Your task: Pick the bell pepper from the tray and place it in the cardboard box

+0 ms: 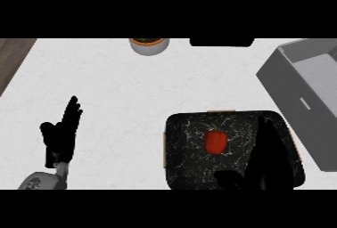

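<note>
**Caller:** While your right hand hangs over the tray, tell us where the prize is!

**Me:** Bell pepper sits near the middle of the tray, stem pointing to the tray's far edge. My right hand is on the side of the pepper that faces the box, fingers straight and pressed together, pointing to the tray's far rim. I'm holding nothing. Hand and pepper are near, not touching, as far as I can judge from this steep angle.

**Caller:** And the left hand?

**Me:** Resting well away from the tray on the opposite side, fingers up and relaxed. It's out of the play.

**Caller:** Where's the drop zone?

**Me:** The box looks grey to me. It stands past the tray's far right corner, open at the top, with its long wall running close by the tray's right edge.

**Caller:** What could spoil this?

**Me:** My guess is the pepper's rounded, glossy skin. If my fingers close off-centre, it could roll away across the tray instead of seating. My own hand also hides part of the tray, so closing in is half blind. On the carry, the box's near wall stands in the way, and too low a lift could clip it.
</note>
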